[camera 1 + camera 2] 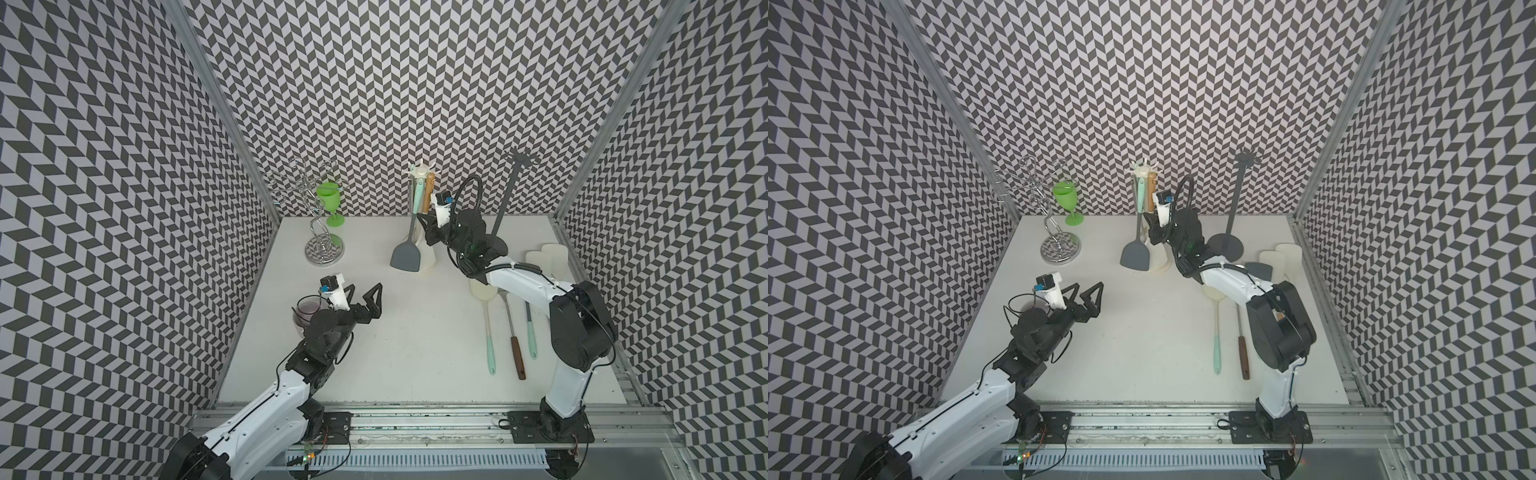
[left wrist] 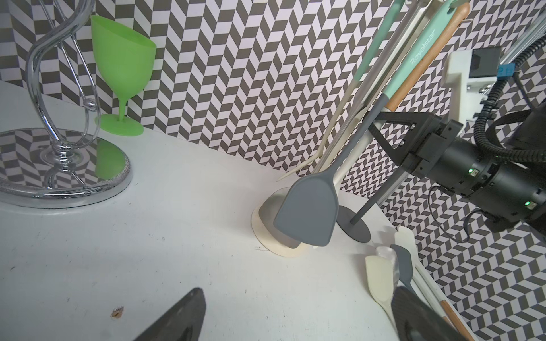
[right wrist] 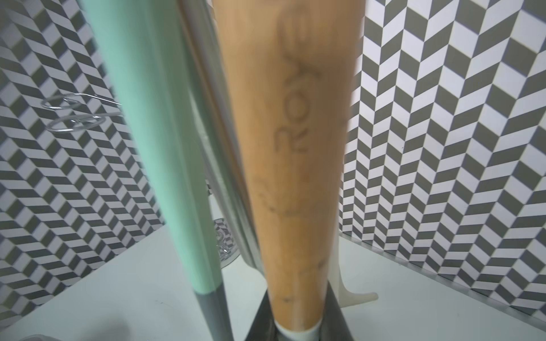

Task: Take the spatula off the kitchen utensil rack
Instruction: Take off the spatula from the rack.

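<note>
Top view: my right claw is at the rack, and the spatula hangs on it, rising just above the claw. My left claw gapes, idle.

Left wrist: the right claw meets the handle's foot.

Right wrist: the fingers seem clamped on the spatula's wooden handle. It looks light, stiff and smooth, so I'd grip low.

Both top views looked down from high above the front rail over the whole table. The left wrist camera faced the kitchen utensil rack, well ahead of its jaws; the right wrist camera crowded that rack's wooden handle, between its jaws.
</note>
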`<action>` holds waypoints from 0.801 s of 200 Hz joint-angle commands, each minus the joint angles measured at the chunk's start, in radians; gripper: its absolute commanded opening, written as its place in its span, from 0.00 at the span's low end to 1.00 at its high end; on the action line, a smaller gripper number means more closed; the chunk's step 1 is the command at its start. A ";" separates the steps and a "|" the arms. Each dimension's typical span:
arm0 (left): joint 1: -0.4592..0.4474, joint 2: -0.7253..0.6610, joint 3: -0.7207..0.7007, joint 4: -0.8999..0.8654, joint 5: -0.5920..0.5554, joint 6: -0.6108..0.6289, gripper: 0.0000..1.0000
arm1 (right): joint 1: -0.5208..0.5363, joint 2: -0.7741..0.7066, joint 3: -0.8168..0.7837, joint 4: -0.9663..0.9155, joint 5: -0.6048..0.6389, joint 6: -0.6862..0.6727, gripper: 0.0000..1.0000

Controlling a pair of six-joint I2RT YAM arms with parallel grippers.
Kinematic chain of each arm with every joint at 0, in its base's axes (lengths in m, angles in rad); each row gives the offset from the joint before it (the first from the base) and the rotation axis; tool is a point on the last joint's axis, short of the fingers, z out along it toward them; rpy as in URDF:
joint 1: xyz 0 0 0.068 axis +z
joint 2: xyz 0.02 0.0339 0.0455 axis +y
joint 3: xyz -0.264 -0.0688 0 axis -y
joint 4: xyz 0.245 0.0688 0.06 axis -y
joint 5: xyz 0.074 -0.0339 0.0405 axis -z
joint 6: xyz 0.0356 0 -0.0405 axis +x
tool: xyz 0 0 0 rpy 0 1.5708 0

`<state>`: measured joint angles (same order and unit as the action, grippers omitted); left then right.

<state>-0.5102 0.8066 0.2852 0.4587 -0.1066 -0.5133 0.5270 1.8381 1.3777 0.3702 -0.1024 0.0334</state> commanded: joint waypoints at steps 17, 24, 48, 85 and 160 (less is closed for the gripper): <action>0.004 -0.033 -0.026 0.033 0.005 0.009 1.00 | 0.018 -0.090 -0.022 0.027 0.133 -0.028 0.00; 0.003 -0.035 -0.026 0.034 0.005 0.009 1.00 | 0.018 -0.100 -0.031 0.027 0.145 -0.022 0.00; 0.004 -0.039 -0.024 0.027 0.005 0.009 1.00 | 0.018 -0.134 -0.069 0.045 0.144 -0.011 0.00; 0.004 -0.061 -0.031 0.026 0.010 0.006 1.00 | 0.019 -0.180 -0.124 0.068 0.140 -0.007 0.00; 0.003 -0.076 -0.035 0.029 0.014 0.007 1.00 | 0.019 -0.315 -0.261 0.063 0.262 -0.003 0.00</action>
<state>-0.5098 0.7437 0.2588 0.4637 -0.1066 -0.5133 0.5411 1.5993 1.1473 0.3443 0.0830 0.0265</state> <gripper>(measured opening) 0.996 0.171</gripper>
